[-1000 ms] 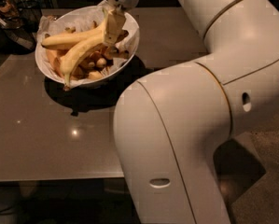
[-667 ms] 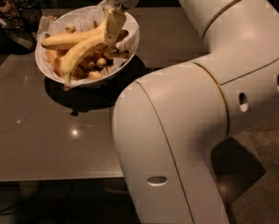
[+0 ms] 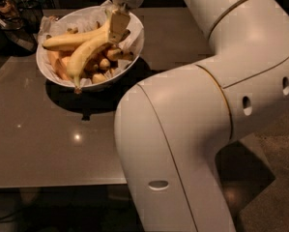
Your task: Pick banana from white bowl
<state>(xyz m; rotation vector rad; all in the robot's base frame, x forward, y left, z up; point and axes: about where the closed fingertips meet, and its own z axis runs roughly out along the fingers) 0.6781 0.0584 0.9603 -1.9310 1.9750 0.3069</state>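
Note: gripper [image 3: 118,27] is down inside the white bowl [image 3: 134,50] at the right end of the banana [image 3: 69,41], grip state not discernible; you risk snagging the touching thicker banana [image 3: 83,58] when lifting.

No text, label, brand, number or sign can be read on anything in view. The pincer [image 3: 118,25] sits at the top of the view, low over the far right part of the white bowl [image 3: 130,62], which stands on the grey bench [image 3: 47,139].
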